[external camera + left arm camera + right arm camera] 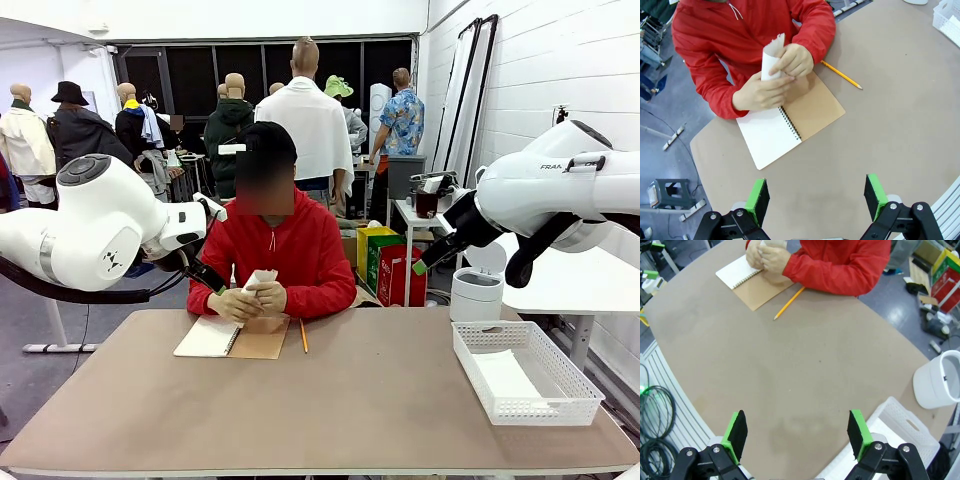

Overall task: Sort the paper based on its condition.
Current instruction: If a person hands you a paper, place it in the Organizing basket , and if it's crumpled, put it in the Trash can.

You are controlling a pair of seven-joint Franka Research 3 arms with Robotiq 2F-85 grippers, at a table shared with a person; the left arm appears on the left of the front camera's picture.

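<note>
Front: you've got the paper (262, 279) pinched in the person's hands (254, 301) at the table's (350, 400) far edge, over the spiral notebook (208, 338). It's rolled, long axis upright. The middle of the table is bare; the white basket (525, 372) sits by the right edge.

Left wrist: your left gripper (816, 197) is spread wide and empty over bare tabletop. The paper's ragged end points away from the notebook.

Right wrist: your right gripper (797, 432) is spread wide and empty, with a basket corner near one pad. The pencil (788, 303) is well apart.

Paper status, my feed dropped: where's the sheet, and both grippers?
Left gripper open, right gripper open, both empty. Paper in person's hands above notebook. Pencil beside notebook.
</note>
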